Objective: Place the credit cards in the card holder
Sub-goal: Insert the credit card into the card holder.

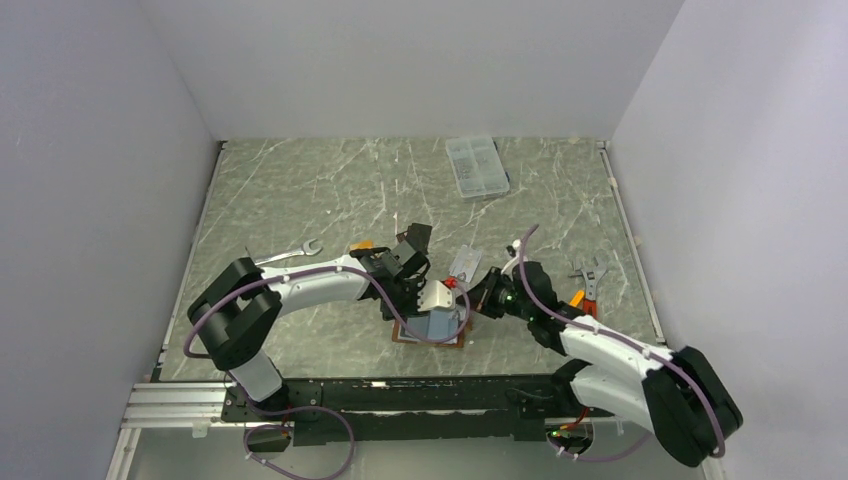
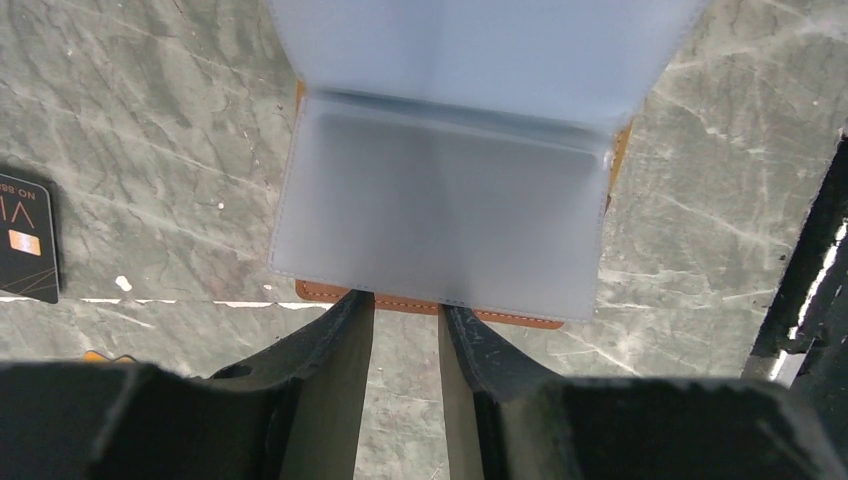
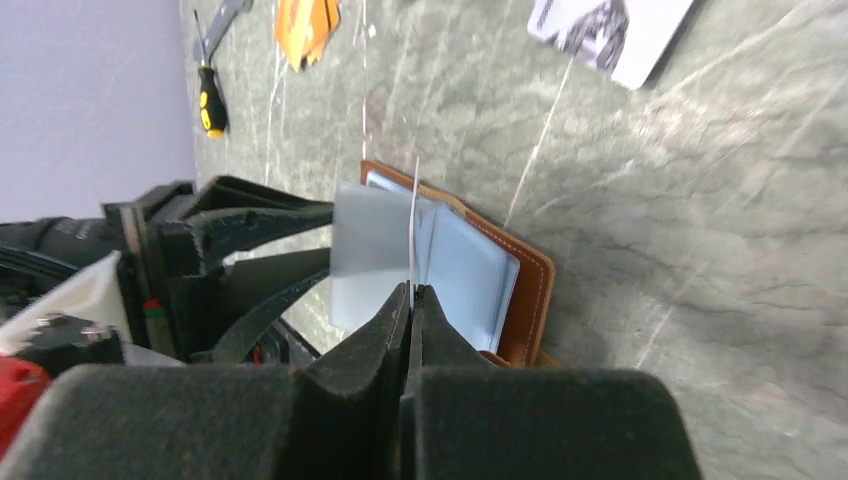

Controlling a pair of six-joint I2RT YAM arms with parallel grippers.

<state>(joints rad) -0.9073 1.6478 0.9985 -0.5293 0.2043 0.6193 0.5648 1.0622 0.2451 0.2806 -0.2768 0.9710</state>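
Observation:
The card holder (image 1: 432,330) lies open near the front edge, brown leather (image 3: 532,280) with pale blue-grey pockets (image 2: 440,200). My left gripper (image 2: 408,305) is open, its fingertips tucked under the edge of a raised pocket leaf (image 3: 368,250). My right gripper (image 3: 412,290) is shut on a thin pale credit card (image 3: 413,225) seen edge-on, standing between the pocket leaves. A silver-grey card (image 3: 610,30) lies on the table beyond the holder. A black card (image 2: 25,235) lies to the left, and an orange-tan card (image 1: 360,246) lies by the left arm.
A clear compartment box (image 1: 477,166) sits at the back. A wrench (image 1: 290,255) lies at the left, a yellow-handled screwdriver (image 3: 208,100) beside it, and orange-handled tools (image 1: 588,282) at the right. Grey walls enclose the marble table (image 1: 300,190).

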